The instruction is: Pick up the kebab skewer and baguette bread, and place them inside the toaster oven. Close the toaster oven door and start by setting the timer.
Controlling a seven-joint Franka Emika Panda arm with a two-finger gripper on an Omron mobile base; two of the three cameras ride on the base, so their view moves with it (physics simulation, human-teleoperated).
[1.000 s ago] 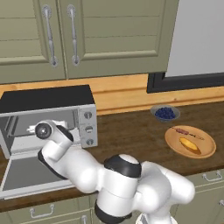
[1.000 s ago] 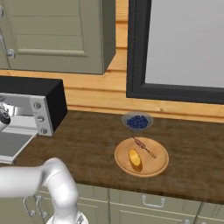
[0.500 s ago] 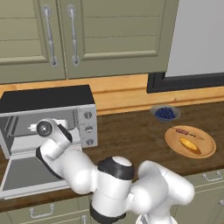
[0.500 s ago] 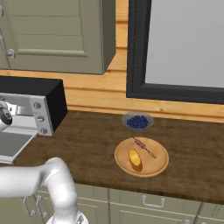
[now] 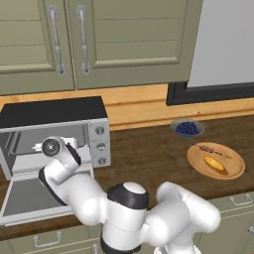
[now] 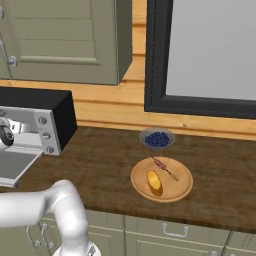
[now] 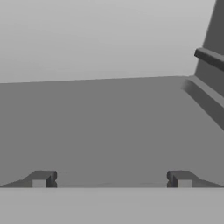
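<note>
Since the earlier frames the arm's elbow has swung a little lower and leftward, while the hand stays at the mouth of the toaster oven (image 5: 54,130). Nothing on the wooden surface (image 5: 149,154) has shifted.

Seen from the hand camera, the pincer (image 7: 111,179) points into the bare grey oven cavity, its two dark fingertips (image 7: 41,178) spread wide apart with nothing between them. Side rails show on the cavity wall at the right of that view.

Below the hand, the toaster oven door (image 5: 34,198) lies dropped open, flat in front of the oven. Three knobs sit on the oven's right panel.

Well apart to the right, the wooden plate (image 6: 172,194) carries the baguette bread (image 6: 154,181) and the kebab skewer (image 6: 164,167), lying side by side. Just behind the plate stands the bowl of blueberries (image 6: 157,138).
</note>
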